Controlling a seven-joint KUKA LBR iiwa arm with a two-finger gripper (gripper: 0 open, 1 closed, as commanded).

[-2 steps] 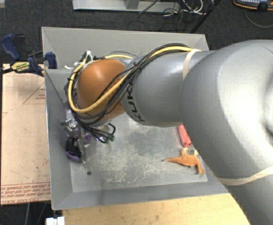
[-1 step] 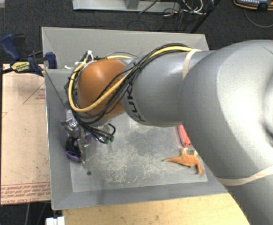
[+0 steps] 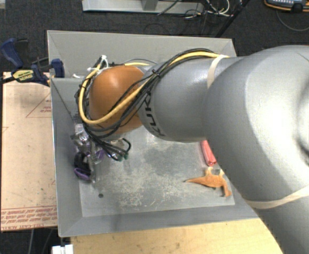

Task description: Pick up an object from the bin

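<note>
My gripper (image 3: 89, 155) is low at the left side of the bin, close to the left wall, below the orange cover on the wrist. A small dark purple thing (image 3: 81, 171) lies right at its lower end on the bin floor; whether the gripper has hold of it is hidden. A small green-and-black piece (image 3: 121, 155) sits just to the right of the gripper.
A flat orange, star-like thing (image 3: 213, 181) lies on the floor at the right, partly under the arm. A pink-red stick (image 3: 207, 153) lies just above it. The big grey arm covers the bin's upper right.
</note>
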